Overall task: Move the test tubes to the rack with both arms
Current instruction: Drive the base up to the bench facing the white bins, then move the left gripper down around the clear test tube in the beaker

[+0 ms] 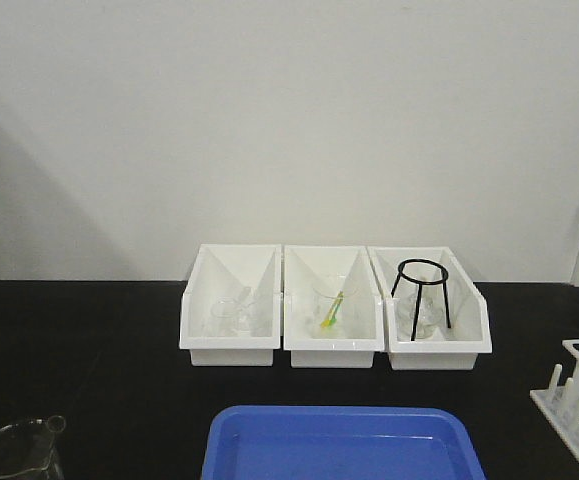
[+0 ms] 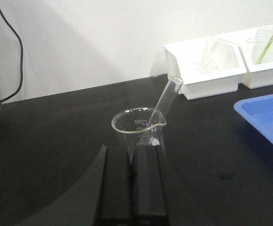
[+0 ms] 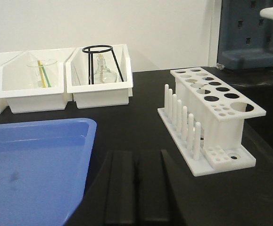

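Left gripper (image 2: 131, 153), bottom centre of the left wrist view: two black fingers pressed side by side, only a thin seam between them. Clenched, nothing in them. The tips sit just before the beaker (image 2: 127, 136); contact with the glass cannot be told.

One test tube (image 2: 167, 101) stands in the beaker, tilted to the upper right. Its open rim rises above the beaker's lip.

Right gripper (image 3: 136, 157), bottom centre of the right wrist view: fingers likewise closed on each other and holding nothing. They stand apart from the rack (image 3: 221, 117), which is right of centre on the black table (image 3: 141, 127). A row of upright pegs (image 3: 183, 120) lines the rack's near-left side. The holes in its top plate show no tubes.

Writing: faint white print on the beaker wall, too small to read.

Edges and room:
- The blue tray (image 3: 32, 160) fills the lower left of the right wrist view. Its right rim is just beside the right fingers.
- Bare black table lies between tray and rack.
- Three white bins (image 1: 334, 345) stand in a row against the wall at centre of the front view.
- The right-hand bin holds a black tripod stand (image 3: 101, 63) over a glass flask.
- In the front view the beaker is at bottom left and the rack at the right edge, well apart, with the tray between them.
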### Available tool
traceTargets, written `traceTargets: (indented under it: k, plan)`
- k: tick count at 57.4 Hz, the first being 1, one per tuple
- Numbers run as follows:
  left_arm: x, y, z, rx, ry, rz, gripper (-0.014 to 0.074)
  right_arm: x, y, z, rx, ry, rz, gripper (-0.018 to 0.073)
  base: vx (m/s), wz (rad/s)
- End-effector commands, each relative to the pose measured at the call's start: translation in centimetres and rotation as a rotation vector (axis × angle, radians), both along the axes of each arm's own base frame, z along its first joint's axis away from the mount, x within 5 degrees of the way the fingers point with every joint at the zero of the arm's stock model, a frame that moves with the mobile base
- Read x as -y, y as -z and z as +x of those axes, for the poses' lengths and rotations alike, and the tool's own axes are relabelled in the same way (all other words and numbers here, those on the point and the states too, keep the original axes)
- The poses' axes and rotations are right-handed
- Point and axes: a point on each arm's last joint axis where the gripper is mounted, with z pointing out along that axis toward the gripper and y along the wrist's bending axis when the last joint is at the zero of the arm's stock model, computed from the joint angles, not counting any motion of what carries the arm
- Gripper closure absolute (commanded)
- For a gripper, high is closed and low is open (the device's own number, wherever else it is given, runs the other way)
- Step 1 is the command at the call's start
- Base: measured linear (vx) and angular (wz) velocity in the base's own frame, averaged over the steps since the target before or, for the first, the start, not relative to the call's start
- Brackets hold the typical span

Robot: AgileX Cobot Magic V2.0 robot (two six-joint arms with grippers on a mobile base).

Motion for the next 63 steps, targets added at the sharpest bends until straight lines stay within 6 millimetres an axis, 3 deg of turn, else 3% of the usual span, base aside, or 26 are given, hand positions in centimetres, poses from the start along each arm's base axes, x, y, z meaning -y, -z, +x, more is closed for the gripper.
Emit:
traceTargets:
  k: [1, 63]
  plan:
    - [-0.06, 0.04, 0.05, 0.072, -0.007, -0.009, 0.0617, 0.0, -0.43, 0.03, 0.078, -0.002, -0.023, 0.0566, 0.16, 0.03]
    - [-0.09, -0.42, 0.04, 0.123, -0.011, -0.006, 0.0617, -0.01, -0.68, 0.04, 0.105, -0.002, -0.025, 0.0566, 0.02, -0.01]
